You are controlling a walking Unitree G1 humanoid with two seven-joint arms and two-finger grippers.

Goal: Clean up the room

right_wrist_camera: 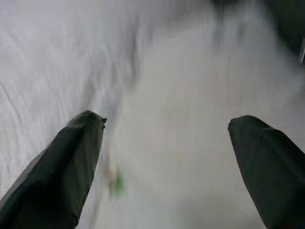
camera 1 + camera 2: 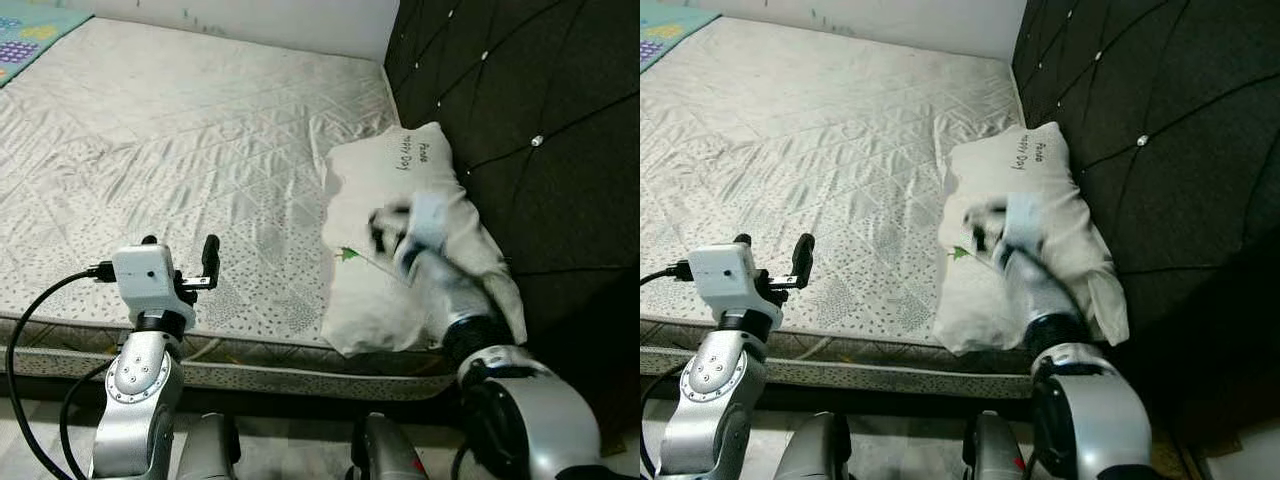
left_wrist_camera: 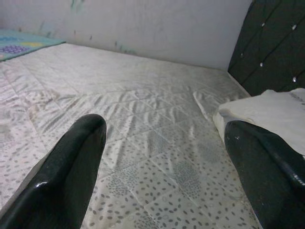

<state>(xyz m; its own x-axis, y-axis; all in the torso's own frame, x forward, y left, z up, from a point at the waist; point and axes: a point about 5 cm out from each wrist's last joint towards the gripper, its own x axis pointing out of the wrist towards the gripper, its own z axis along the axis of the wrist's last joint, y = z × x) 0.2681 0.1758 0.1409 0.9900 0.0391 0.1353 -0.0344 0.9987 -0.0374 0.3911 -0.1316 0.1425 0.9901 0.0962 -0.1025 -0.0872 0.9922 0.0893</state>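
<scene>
A white pillow (image 2: pixel 400 175) with small black lettering and a green mark (image 2: pixel 348 254) lies on the mattress (image 2: pixel 180 130), leaning against the black headboard. My right gripper (image 2: pixel 385 232) hovers just over the pillow's middle and looks blurred. In the right wrist view its fingers (image 1: pixel 71 157) are spread wide over the pillow (image 1: pixel 181 143), holding nothing. My left gripper (image 2: pixel 180 245) stands open above the mattress's near edge, to the left of the pillow. In the left wrist view the pillow's corner (image 3: pixel 271 107) sits beside one finger.
The black tufted headboard (image 2: pixel 540 100) rises along the right side of the bed. A white wall (image 2: pixel 280 20) runs behind the mattress. A colourful patterned mat (image 2: pixel 30 35) lies at the far left corner. The mattress's front edge (image 2: pixel 280 370) is just before me.
</scene>
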